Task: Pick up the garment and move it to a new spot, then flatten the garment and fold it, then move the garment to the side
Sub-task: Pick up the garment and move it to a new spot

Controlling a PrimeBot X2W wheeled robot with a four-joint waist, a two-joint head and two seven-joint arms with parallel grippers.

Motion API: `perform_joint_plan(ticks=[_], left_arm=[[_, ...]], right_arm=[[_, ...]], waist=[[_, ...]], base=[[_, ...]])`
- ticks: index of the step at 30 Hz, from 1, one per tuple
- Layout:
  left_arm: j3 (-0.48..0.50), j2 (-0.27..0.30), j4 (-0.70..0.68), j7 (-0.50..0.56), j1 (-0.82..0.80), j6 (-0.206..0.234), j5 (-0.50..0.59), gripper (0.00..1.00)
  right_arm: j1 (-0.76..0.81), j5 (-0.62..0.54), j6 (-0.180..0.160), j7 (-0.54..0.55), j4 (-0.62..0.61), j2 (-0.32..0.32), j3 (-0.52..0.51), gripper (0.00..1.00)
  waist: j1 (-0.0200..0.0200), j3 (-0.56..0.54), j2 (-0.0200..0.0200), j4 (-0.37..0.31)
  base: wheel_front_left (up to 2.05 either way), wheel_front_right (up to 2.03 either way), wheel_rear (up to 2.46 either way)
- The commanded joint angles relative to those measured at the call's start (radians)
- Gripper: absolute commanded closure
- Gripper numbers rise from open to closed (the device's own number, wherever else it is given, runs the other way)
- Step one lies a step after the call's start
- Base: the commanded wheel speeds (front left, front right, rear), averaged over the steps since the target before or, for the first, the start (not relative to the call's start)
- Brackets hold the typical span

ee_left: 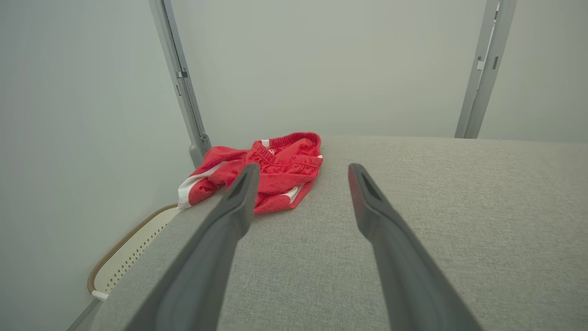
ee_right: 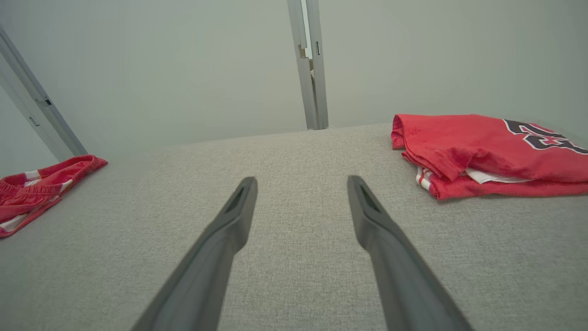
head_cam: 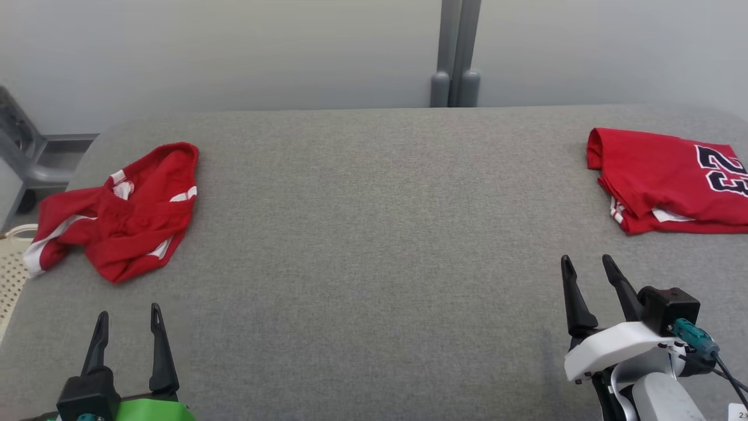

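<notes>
A crumpled red-and-white garment [head_cam: 120, 213] lies at the left end of the grey desk [head_cam: 374, 234], with nothing gripping it. A folded red jersey [head_cam: 666, 178] sits at the right end, seemingly finished. The left jaws and right jaws hover near the front, spread apart and empty. Lifting, flattening and folding appear still to do.

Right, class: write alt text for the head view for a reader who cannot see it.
Crumpled red shorts lie at the left of a grey fabric-covered table and a folded red jersey at the right. The left gripper and right gripper, both open and empty, point up from the bottom corners.
</notes>
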Motion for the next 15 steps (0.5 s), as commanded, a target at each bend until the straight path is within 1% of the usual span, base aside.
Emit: perform_joint_plan(ticks=[1,7,9,10,15], left_arm=[[0.0,0.003,0.0,-0.002,0.006,0.005,0.007,0.0],[0.0,0.007,0.014,-0.002,0.005,0.002,0.0,0.0],[0.001,0.008,0.014,-0.002,0.005,0.004,-0.002,0.0],[0.001,0.008,0.014,-0.002,0.005,0.004,-0.002,0.0],[0.002,0.007,0.007,-0.002,0.01,0.011,-0.005,0.0]], right_arm=[[0.009,0.003,0.0,0.0,0.005,-0.005,0.003,0.0],[0.015,0.006,0.0,0.001,0.012,-0.003,0.02,0.0],[0.016,0.009,0.0,0.001,0.013,-0.002,0.026,0.0],[0.016,0.009,0.0,0.001,0.013,-0.002,0.026,0.0],[0.018,0.014,0.0,0.0,0.02,-0.003,0.035,0.0]], waist=[[0.0,-0.001,0.0,0.05],[0.0,-0.005,0.0,0.122],[0.0,-0.007,0.0,0.147],[0.0,-0.007,0.0,0.147],[0.0,-0.01,0.0,0.21]], base=[[0.0,0.0,0.0],[0.0,0.0,0.0],[0.0,0.0,0.0],[0.0,0.0,0.0],[0.0,0.0,0.0]])
